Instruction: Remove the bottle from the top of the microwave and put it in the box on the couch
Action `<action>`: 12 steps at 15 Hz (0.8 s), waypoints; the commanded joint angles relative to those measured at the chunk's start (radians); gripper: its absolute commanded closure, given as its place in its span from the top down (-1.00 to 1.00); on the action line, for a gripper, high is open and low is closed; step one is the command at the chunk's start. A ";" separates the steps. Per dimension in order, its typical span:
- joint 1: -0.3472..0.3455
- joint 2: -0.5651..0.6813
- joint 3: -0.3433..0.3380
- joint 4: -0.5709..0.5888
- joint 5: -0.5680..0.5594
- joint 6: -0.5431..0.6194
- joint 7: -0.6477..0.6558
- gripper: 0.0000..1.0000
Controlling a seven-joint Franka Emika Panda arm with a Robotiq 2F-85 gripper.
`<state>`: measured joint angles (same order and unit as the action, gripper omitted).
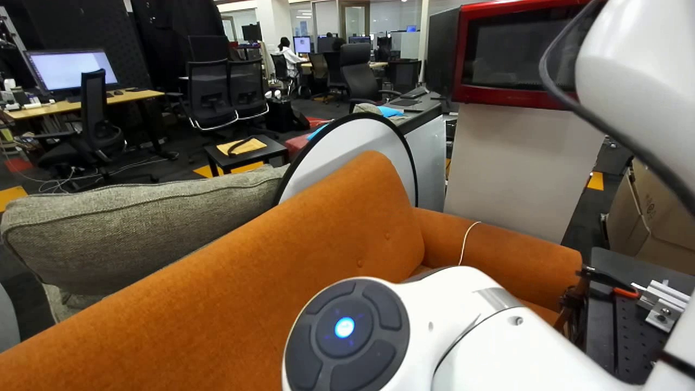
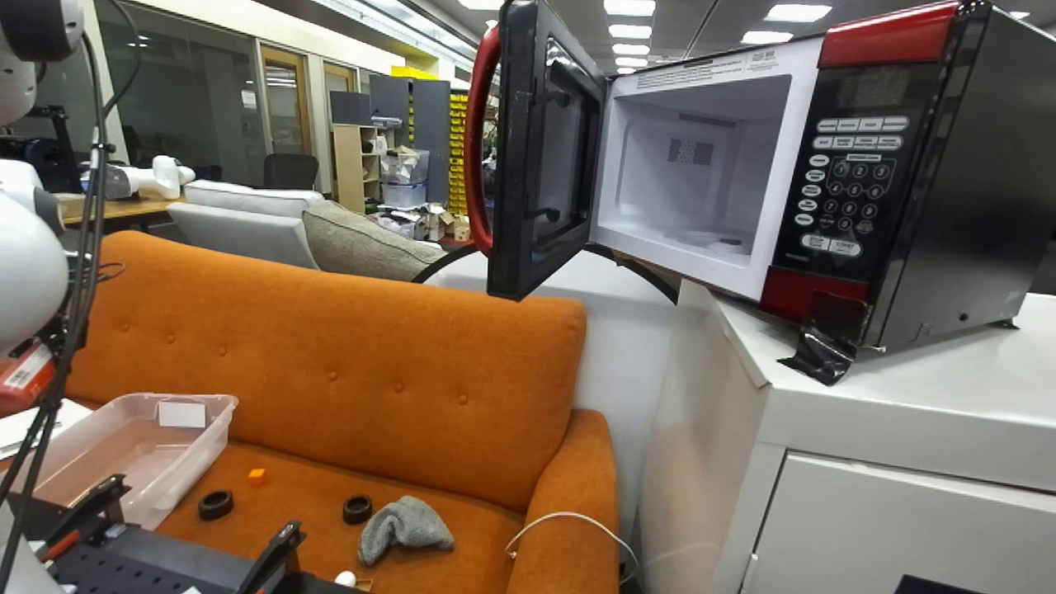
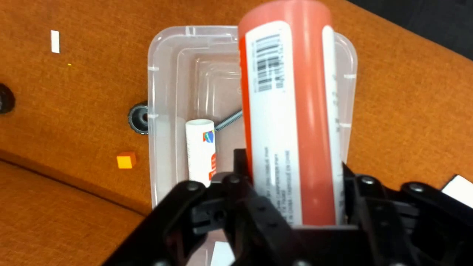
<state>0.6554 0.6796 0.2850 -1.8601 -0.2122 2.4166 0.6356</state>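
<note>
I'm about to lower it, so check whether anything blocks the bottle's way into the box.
Nothing visible stands between the red bottle in the gripper and the clear, open box on the couch. A white tube and a grey rod are inside, and the bottle hides part of the box's floor.

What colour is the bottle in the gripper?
The bottle is red with white label panels, seen best in the wrist view.
</note>
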 commanded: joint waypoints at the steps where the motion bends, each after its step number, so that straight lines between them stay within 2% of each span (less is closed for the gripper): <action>1: 0.070 0.074 -0.070 0.122 0.014 -0.123 -0.046 -0.47; 6: 0.127 0.181 -0.120 0.261 0.018 -0.195 -0.084 -0.47; 12: 0.157 0.277 -0.167 0.374 0.016 -0.255 -0.095 -0.47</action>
<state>0.7899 0.9227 0.1475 -1.5588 -0.2125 2.2253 0.5772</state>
